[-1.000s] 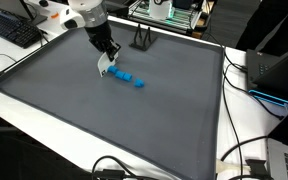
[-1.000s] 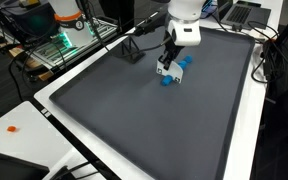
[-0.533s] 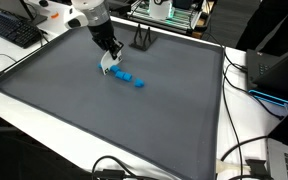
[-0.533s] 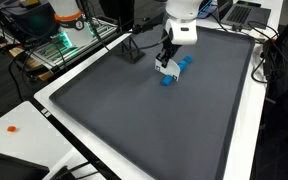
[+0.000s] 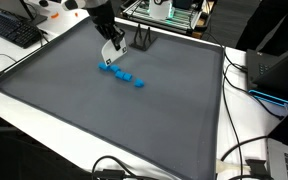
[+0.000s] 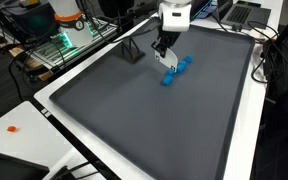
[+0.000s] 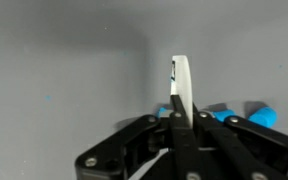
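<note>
My gripper [image 5: 111,47] [image 6: 165,46] hangs above the grey mat [image 5: 104,120], shut on a thin white flat piece [image 7: 182,88] that sticks out past the fingertips. In the wrist view the gripper [image 7: 181,122] pinches this piece edge-on. A short row of small blue blocks [image 5: 121,75] [image 6: 174,70] lies on the mat just below and beside the gripper. The white piece's tip [image 5: 107,59] is a little above them and apart from them. In the wrist view the blue blocks [image 7: 263,115] show behind the fingers, partly hidden.
A small black stand [image 5: 142,40] [image 6: 131,50] sits near the mat's far edge, close to the gripper. A dark grey raised border [image 5: 225,100] rings the mat. A keyboard [image 5: 12,30], cables [image 5: 246,160] and electronics lie outside the border.
The gripper has lifted off the mat and drawn back from the end of the blue row, carrying the white piece. The blocks lie still.
</note>
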Controlling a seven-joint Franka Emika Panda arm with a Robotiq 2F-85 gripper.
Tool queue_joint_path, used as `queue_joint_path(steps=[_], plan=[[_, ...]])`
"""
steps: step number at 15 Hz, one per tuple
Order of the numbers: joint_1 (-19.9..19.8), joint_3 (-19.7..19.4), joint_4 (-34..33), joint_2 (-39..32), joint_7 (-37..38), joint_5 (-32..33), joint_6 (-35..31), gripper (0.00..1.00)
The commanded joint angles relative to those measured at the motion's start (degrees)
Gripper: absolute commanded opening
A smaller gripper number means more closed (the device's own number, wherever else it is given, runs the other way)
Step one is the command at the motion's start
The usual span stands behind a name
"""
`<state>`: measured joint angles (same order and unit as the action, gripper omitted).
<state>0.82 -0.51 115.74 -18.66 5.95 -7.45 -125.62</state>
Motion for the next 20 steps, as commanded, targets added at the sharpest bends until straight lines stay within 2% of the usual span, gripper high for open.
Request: queue_joint_path(steps=[1, 8, 10, 12, 14, 20], plan=[[-0.66, 0.67, 6.57, 6.98, 2.41, -4.63, -0.74, 0.01], [-0.61, 0.39, 19.18, 17.98, 7.12, -18.18, -4.79, 0.01], [-0.12, 0.4, 22.75, 20.35, 11.19, -18.07, -7.55, 0.01], [0.03, 0.54, 25.89, 21.98, 18.36, -16.03, -9.79, 0.01], [0.03, 0.87, 28.38, 23.19, 23.03, -17.42, -11.13, 0.01], [0.32, 1.82, 32.84, 25.01, 28.96, -22.39, -12.97, 0.01]])
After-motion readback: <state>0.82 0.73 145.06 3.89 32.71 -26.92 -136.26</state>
